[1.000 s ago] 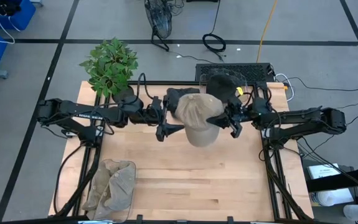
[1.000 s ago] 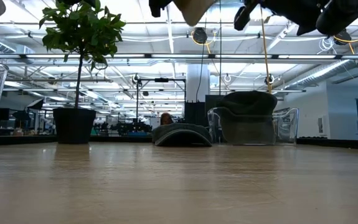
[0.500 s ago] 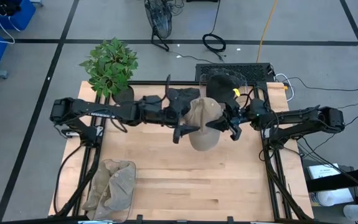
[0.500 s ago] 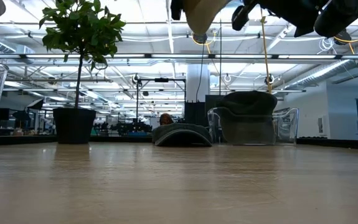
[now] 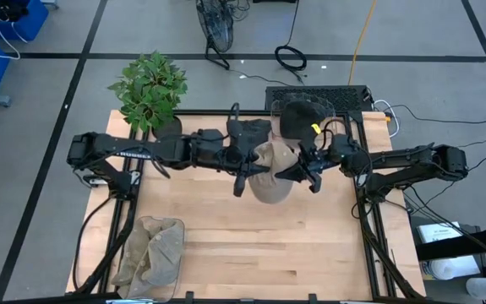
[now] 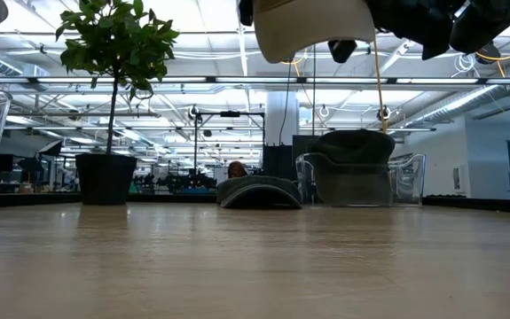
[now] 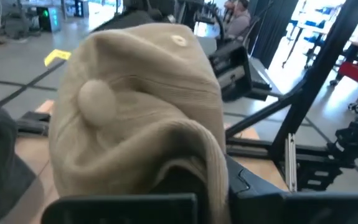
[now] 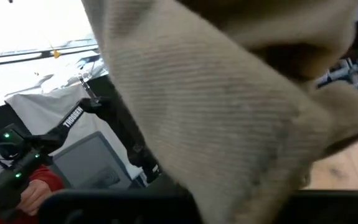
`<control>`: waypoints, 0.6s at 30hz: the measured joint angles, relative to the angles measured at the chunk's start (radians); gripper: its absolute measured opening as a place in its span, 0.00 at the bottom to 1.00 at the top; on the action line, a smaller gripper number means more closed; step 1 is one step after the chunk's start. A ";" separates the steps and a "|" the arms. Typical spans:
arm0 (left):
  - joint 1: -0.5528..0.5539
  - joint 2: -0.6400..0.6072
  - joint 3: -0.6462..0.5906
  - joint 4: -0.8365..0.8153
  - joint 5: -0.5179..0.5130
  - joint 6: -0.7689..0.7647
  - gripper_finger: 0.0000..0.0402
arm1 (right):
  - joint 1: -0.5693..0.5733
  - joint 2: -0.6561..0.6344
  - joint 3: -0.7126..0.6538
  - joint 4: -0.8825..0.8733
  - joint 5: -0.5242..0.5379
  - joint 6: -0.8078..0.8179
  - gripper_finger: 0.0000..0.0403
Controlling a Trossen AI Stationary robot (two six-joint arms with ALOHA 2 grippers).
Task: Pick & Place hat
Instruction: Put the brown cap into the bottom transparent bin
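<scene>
A: Where is the tan cap point(image 5: 270, 169)?

B: Aloft above the table's point(image 5: 251, 245) far middle, between both arms.

A: And the jaws?

B: The left gripper point(image 5: 244, 171) pinches the cap's edge at nine o'clock; the right gripper point(image 5: 308, 173) clamps it at three o'clock. A dark hat point(image 5: 247, 132) lies at twelve.
</scene>
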 joint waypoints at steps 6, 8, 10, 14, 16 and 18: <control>-0.040 -0.002 0.000 -0.046 -0.048 -0.034 0.02 | 0.000 -0.001 0.000 -0.018 -0.049 0.015 0.11; -0.052 -0.009 0.000 -0.059 -0.052 -0.036 0.01 | 0.000 -0.001 0.000 -0.021 -0.048 0.024 0.17; -0.064 -0.023 0.001 -0.090 -0.070 -0.037 0.02 | -0.001 -0.001 0.000 -0.019 -0.041 0.025 0.24; -0.096 -0.093 0.001 -0.225 -0.171 -0.027 0.01 | -0.001 -0.001 0.000 -0.033 0.019 0.021 0.37; -0.109 -0.141 0.001 -0.296 -0.215 -0.023 0.01 | -0.001 -0.001 0.000 -0.039 0.056 0.012 0.42; -0.122 -0.188 0.001 -0.351 -0.245 -0.022 0.02 | -0.001 -0.001 0.000 -0.042 0.099 0.012 0.45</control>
